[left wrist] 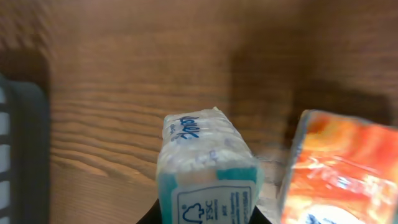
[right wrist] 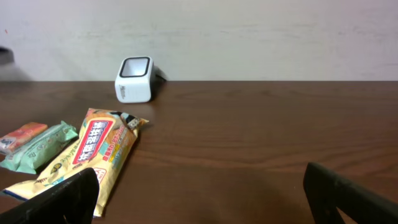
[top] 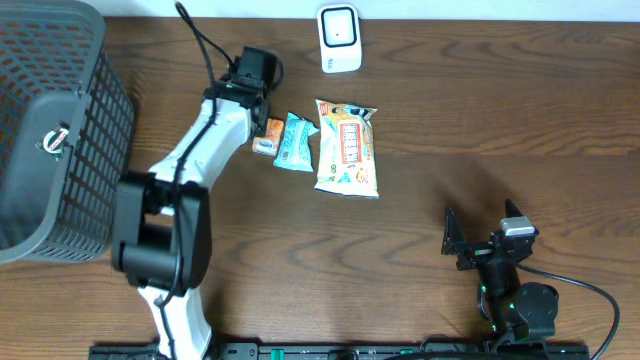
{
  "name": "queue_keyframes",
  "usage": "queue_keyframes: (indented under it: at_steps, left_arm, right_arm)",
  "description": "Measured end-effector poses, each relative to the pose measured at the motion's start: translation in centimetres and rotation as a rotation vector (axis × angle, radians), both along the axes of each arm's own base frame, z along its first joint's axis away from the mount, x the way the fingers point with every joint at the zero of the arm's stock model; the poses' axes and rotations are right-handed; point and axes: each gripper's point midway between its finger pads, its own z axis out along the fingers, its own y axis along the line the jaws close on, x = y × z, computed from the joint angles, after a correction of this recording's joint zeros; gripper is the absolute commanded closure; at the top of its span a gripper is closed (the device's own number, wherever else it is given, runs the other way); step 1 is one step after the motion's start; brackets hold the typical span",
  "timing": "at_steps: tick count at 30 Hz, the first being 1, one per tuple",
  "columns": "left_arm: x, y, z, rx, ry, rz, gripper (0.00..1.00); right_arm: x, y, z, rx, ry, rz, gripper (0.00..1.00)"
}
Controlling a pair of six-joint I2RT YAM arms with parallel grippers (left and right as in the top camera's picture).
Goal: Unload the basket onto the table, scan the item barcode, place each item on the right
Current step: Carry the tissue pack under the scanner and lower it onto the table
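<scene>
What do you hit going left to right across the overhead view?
Basket → small orange packet → teal packet → yellow snack bag → right claw. Scanner skipped: it lines up with the snack bag, farther back.

Left arm reaches far forward across the bench, left hand (top: 258, 100) closed tight; right arm sits folded low, right hand (right wrist: 205, 199) spread wide.

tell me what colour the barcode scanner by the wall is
White, with a dark window on its face. The scanner shows best in the right wrist view.
</scene>
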Motion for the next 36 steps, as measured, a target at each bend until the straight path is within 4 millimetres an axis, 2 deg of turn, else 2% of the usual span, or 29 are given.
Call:
queue_keyframes:
  at_steps: [1, 3, 7, 10, 14, 19, 22, 28, 31, 33, 36]
  left_arm:
    - [-0.1, 0.0, -0.7, 0.003, 0.013, 0.005, 0.76]
    - [-0.3, 0.1, -1.8, 0.005, 0.032, 0.026, 0.71]
    - [-0.3, 0.0, -2.2, -0.008, 0.036, 0.038, 0.64]
    - [-0.4, -0.2, -2.3, -0.02, 0.038, 0.04, 0.52]
    - [-0.4, -0.3, -2.3, -0.03, 0.037, 0.044, 0.5]
    - [-0.4, -0.3, -2.1, -0.034, 0.033, 0.043, 0.51]
    - [-0.3, -0.6, -1.4, -0.056, 0.018, 0.04, 0.65]
    - [-0.6, -3.7, 1.5, -0.238, -0.006, -0.03, 0.67]
    - [-0.8, -5.2, 1.7, -0.321, 0.008, -0.066, 0.67]
    - [-0.9, -5.7, 1.7, -0.343, 0.012, -0.076, 0.67]
    - [0.1, -5.3, 2.2, -0.328, -0.034, -0.071, 0.77]
  right_arm:
    - [0.0, 0.0, 0.0, 0.0, 0.0, 0.0, 0.01]
    - [0.0, 0.0, 0.0, 0.0, 0.0, 0.0, 0.01]
    - [0.0, 0.0, 0.0, 0.0, 0.0, 0.0, 0.01]
    - [0.0, 0.0, 0.0, 0.0, 0.0, 0.0, 0.01]
    - [0.0, 0.0, 0.0, 0.0, 0.0, 0.0, 0.01]
    - [0.0, 0.0, 0.0, 0.0, 0.0, 0.0, 0.01]
    - [0.0, 0.0, 0.0, 0.0, 0.0, 0.0, 0.01]
    - [0.0, 0.0, 0.0, 0.0, 0.0, 0.0, 0.01]
    - [0.0, 0.0, 0.0, 0.0, 0.0, 0.0, 0.01]
    - [0.0, 0.0, 0.0, 0.0, 0.0, 0.0, 0.01]
    - [0.0, 0.0, 0.0, 0.0, 0.0, 0.0, 0.01]
